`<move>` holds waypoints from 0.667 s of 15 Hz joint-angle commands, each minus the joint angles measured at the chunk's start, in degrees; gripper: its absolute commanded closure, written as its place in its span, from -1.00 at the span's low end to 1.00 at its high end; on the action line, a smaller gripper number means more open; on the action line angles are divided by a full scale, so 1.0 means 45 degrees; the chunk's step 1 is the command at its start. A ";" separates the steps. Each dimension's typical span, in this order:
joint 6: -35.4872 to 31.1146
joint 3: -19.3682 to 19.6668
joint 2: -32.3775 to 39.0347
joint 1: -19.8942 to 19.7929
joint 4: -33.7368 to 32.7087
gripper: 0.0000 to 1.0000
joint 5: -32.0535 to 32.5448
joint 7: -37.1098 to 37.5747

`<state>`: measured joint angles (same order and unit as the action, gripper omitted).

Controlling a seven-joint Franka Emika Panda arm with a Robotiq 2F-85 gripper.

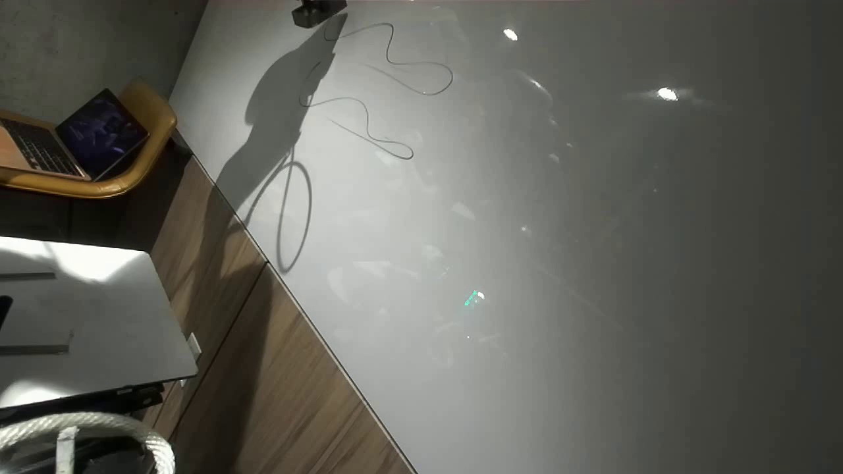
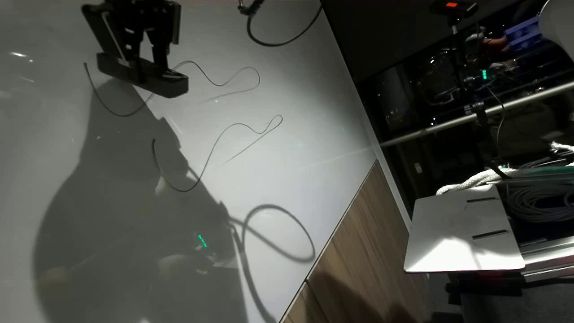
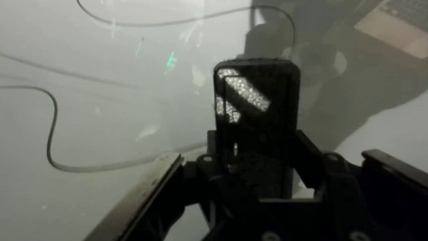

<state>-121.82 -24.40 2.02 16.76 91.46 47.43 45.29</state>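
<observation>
The gripper (image 3: pixel 257 147) has its jaws closed against both sides of a black box (image 2: pixel 170 85), over the white table (image 2: pixel 323 143); the box does not touch it. Green marks (image 3: pixel 170 59) on the table are too blurred for reading. Light stripes (image 3: pixel 247 93) on the box show only in the wrist view.

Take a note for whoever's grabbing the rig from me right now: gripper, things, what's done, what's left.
Gripper: closed on the black block, one finger on either side of it.
Things: the block appears to be above the glossy table; thin cord-like lines loop across the view, some perhaps shadow or reflection.
Done: the block is in the grip.
Left: it is not yet set down or released.
</observation>
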 commanded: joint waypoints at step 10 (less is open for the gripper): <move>0.1460 0.1721 0.4959 0.2435 -0.6324 0.42 0.1550 0.0526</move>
<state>-113.60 -19.89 18.69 27.21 69.23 55.79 48.71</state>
